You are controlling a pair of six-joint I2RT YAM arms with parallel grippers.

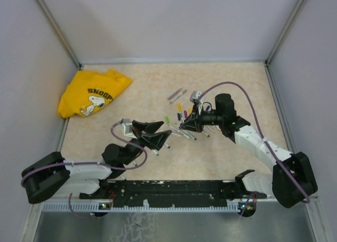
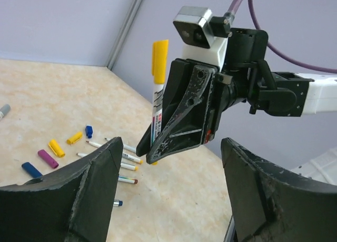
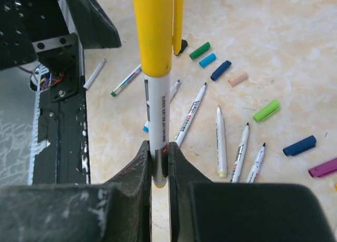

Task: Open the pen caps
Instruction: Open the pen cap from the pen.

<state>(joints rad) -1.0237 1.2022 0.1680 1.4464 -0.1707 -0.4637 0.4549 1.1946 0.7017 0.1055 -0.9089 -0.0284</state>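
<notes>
my right claw (image 3: 159,159) pinches a pen (image 3: 157,108) upright, its yellow cap (image 3: 152,31) on top; my left claw (image 2: 171,163) is spread just beside it (other caps (image 3: 266,110) lie loose on the tabletop (image 3: 274,37)).

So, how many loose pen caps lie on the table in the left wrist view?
5, at the left: dark blue plastic cap, purple plastic cap, long yellow plastic cap, short yellow plastic cap, small blue plastic cap. More may hide behind the left hand.
</notes>
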